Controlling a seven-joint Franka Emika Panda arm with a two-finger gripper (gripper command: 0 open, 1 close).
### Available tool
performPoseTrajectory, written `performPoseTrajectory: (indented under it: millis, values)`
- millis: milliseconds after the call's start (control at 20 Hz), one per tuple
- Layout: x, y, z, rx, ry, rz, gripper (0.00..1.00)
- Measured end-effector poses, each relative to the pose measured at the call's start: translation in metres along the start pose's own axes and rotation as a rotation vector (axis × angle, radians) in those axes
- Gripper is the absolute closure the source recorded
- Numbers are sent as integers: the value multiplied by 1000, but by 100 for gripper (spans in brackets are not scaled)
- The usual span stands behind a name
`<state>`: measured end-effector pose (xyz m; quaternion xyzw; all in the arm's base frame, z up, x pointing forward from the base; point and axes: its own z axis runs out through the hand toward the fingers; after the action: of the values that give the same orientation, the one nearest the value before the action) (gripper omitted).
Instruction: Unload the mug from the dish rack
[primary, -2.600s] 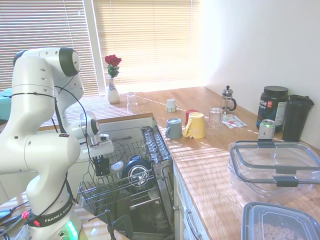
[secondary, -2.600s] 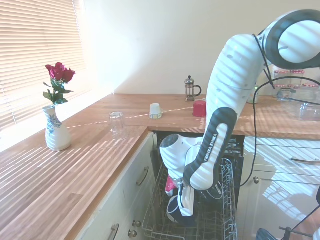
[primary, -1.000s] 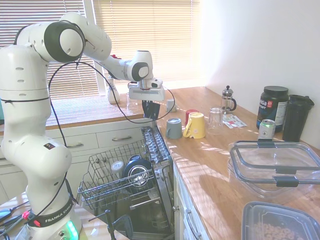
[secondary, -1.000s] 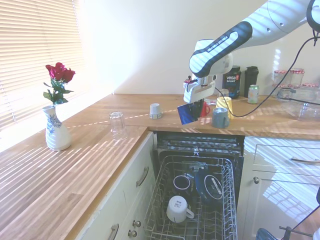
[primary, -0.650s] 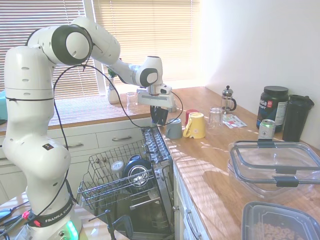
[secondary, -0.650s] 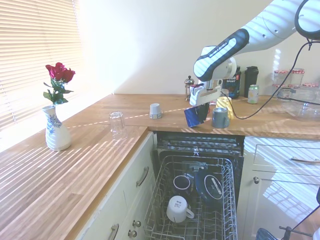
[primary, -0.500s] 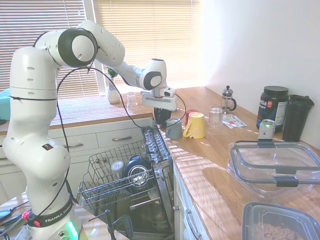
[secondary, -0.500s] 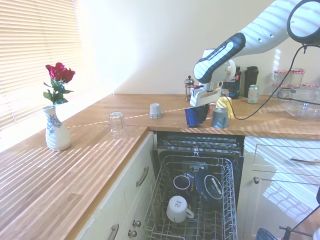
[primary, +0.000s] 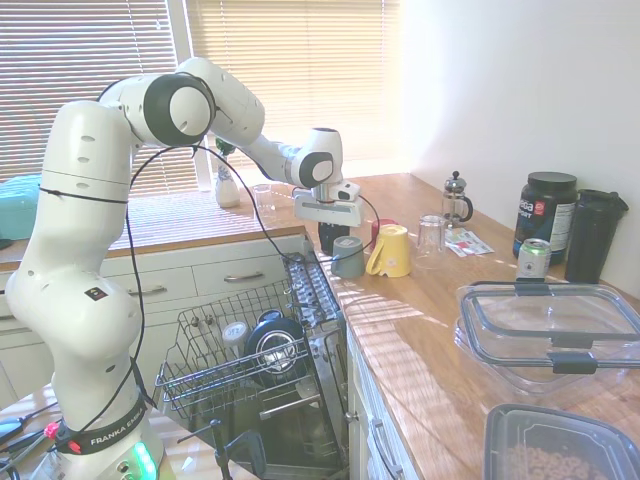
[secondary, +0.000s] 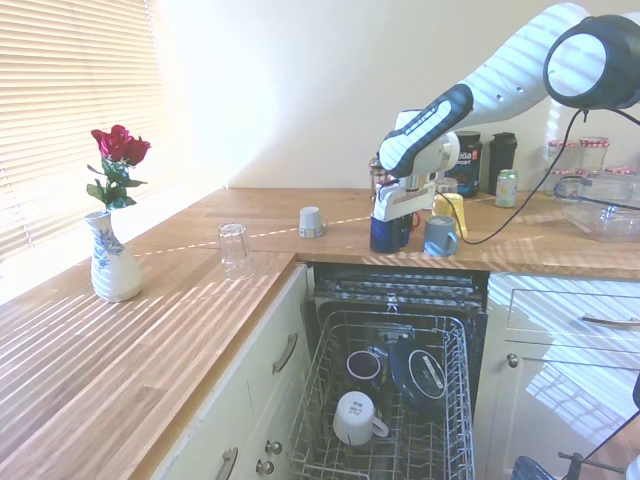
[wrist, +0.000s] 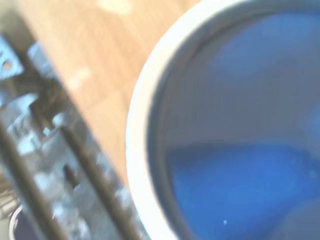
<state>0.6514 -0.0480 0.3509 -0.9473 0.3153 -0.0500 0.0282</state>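
Observation:
The mug (primary: 329, 238) is dark navy and stands upright at the wooden counter's front edge, right beside a grey-blue mug (primary: 349, 257). My gripper (primary: 328, 222) comes down on it from above and is shut on its rim. From the other side, the mug (secondary: 387, 233) sits under the gripper (secondary: 394, 214), just above the open dishwasher. The wrist view is filled by the mug's (wrist: 240, 150) pale rim and blue inside. The dish rack (primary: 176, 384) is pulled out below the counter; its wire wall (secondary: 309, 400) shows clearly.
A white mug (secondary: 355, 417) and a dark bowl (secondary: 424, 369) lie in the rack. A yellow mug (primary: 392, 250), a red mug (primary: 380, 229), a French press (primary: 456, 198) and a glass (primary: 431, 235) stand behind. A drinking glass (secondary: 233, 248) and a rose vase (secondary: 110, 265) are along the counter.
My gripper lifted the dark mug out of the rack, carried it across to the counter and lowered it beside the grey-blue mug.

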Motion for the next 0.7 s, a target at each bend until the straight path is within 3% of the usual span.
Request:
performPoseTrajectory:
  millis: [450,700]
  values:
    - [-6,-17,-3,-39,47,19,0]
    - [-13,-20,-27,-39,93,30,0]
